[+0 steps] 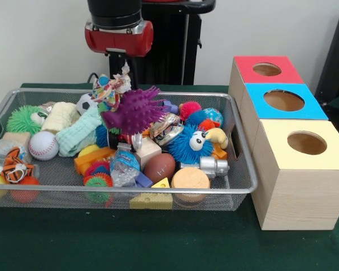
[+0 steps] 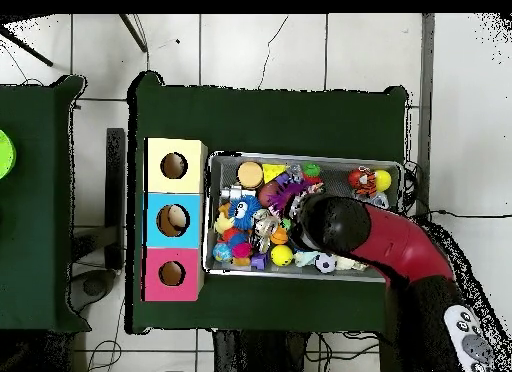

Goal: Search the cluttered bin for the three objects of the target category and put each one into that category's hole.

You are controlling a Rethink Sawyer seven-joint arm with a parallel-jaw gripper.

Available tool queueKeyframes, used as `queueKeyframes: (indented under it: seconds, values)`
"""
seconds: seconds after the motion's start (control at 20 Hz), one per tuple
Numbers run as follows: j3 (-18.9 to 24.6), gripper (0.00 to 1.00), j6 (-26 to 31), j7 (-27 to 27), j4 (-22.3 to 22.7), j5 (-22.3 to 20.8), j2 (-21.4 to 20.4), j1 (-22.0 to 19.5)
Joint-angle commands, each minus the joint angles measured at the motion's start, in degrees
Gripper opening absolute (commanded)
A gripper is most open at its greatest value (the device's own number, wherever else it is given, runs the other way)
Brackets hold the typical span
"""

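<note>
Hanging: the red and black arm point(image 1: 118, 25) comes down over the far middle of the bin point(image 1: 158, 195).
Gripper: the gripper point(image 1: 120, 72) shows as a dark stem under the red collar; whether it is apart or together, I cannot tell.
Wrapper: a crumpled wrapper with a many-coloured print sits just below the gripper, raised above the pile, beside a purple spiky toy point(image 1: 133, 110).
Bin contents: baseball point(image 1: 43, 145), striped plush tiger point(image 1: 16, 167), blue fuzzy creature point(image 1: 191, 142), small brown football point(image 1: 159, 167).
Yellow hole: the hole point(image 1: 307, 143) in the yellow-topped box is nearest the camera, right of the bin.
Overhead: the arm covers the bin's middle; the yellow box point(image 2: 175, 165) touches the bin's short side.
</note>
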Motion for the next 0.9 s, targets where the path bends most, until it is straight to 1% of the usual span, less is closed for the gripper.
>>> queueKeyframes:
  seconds: [0.05,0.3,0.35,0.5,0.55,0.6,0.7,0.9]
  values:
    - [-0.24,0.0,-3.26,8.84,-0.7,2.08,1.59,-0.69]
    - [-2.0,0.0,-4.18,10.94,-0.8,1.67,1.3,1.02]
    - [-2.45,1.0,-4.32,11.18,-0.76,1.85,1.38,1.48]
    - [-3.3,1.0,-3.35,12.16,-0.97,1.96,1.56,2.44]
    - [-3.94,1.0,-7.0,13.8,-0.79,1.95,1.56,3.24]
    - [-4.34,1.0,-8.76,14.8,-0.34,2.24,1.49,3.79]
    - [-4.63,1.0,-7.99,15.11,0.3,3.23,1.37,4.47]
    - [-5.4,1.0,-6.55,14.08,-0.42,4.36,1.3,4.96]
